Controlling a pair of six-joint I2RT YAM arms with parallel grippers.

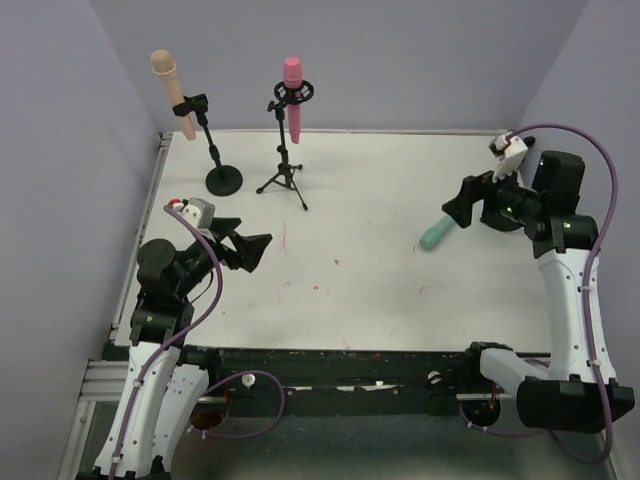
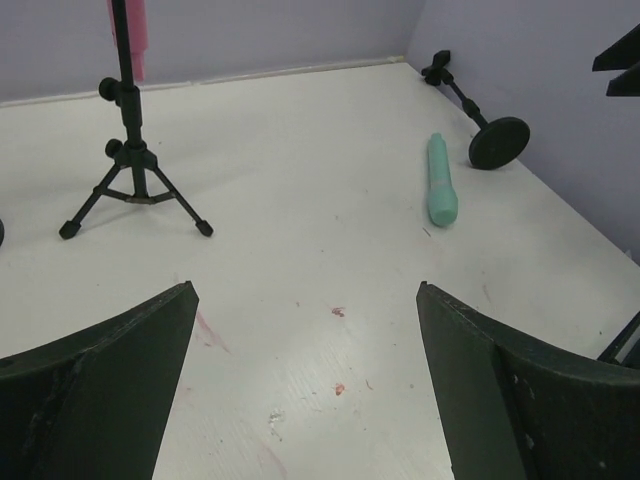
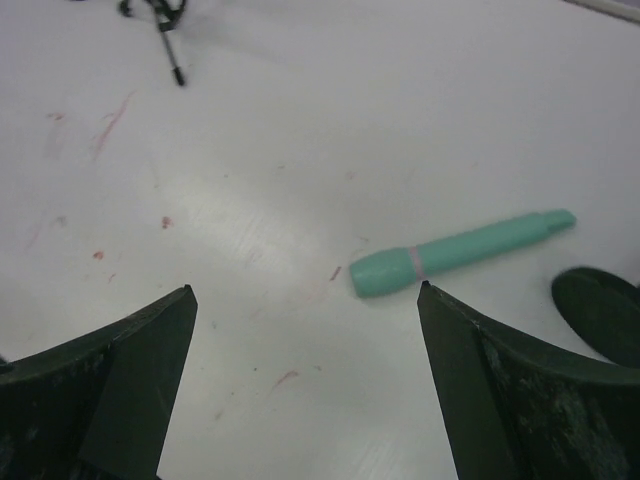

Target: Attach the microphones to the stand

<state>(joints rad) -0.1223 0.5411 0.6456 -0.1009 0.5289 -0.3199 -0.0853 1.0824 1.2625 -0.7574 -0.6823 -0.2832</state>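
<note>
The peach-beige microphone (image 1: 163,70) sits clipped in a round-base stand (image 1: 223,180) at the back left. The pink microphone (image 1: 292,88) sits in a tripod stand (image 1: 284,178) next to it; only the pink one shows in the left wrist view (image 2: 128,30), (image 2: 131,180). The teal-green microphone (image 1: 436,236) lies flat on the table (image 1: 360,290), also seen from the left wrist (image 2: 440,180). My right gripper (image 1: 456,212) is open well above it; in the right wrist view the microphone (image 3: 455,252) lies just beyond the right fingertip (image 3: 440,320). My left gripper (image 1: 258,250) is open and empty.
A third black round-base stand (image 2: 497,142) appears to lie on its side by the right wall, close to the teal microphone; its base edge shows in the right wrist view (image 3: 602,315). Lavender walls enclose the table on three sides.
</note>
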